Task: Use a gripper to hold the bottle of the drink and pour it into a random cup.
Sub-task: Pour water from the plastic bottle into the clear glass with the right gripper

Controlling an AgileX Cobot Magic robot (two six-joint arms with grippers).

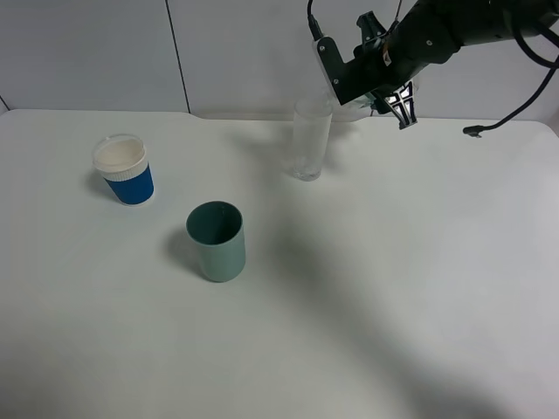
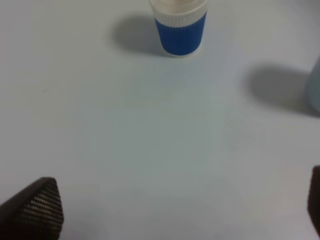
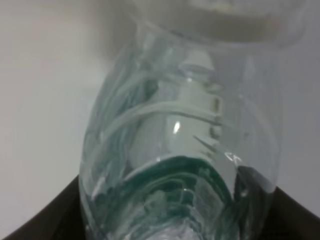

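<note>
From the high camera, the right arm (image 1: 454,35) reaches in from the far right corner. Its right tool (image 1: 384,92) hangs above the tabletop (image 1: 393,288), just beside the top of the glass (image 1: 311,140). The bottle (image 1: 348,111) shows only as a faint clear shape between the tool and the glass rim, and most of it is hidden by the black fingers. Its long axis lies tilted, with the neck toward the glass. The glass stands upright at the back of the tabletop. A paper cup (image 1: 124,170) and a green cup (image 1: 217,240) stand well apart from it to the left. The left tool is outside this view.

In the left wrist view, the left tool (image 2: 175,210) is spread wide and holds nothing. Only one dark fingertip (image 2: 37,210) and a sliver of the other show at opposite edges. The paper cup (image 2: 178,30) is cut off at its rim, and the green cup (image 2: 315,85) is only a blurred edge.

In the right wrist view, the bottle (image 3: 180,150) fills the picture, clamped in the right tool (image 3: 175,222), whose dark fingers (image 3: 45,220) show either side of the green label. The capless neck points away from the camera toward a pale curved rim, probably the glass (image 3: 220,17), which is cut off by the frame.
</note>
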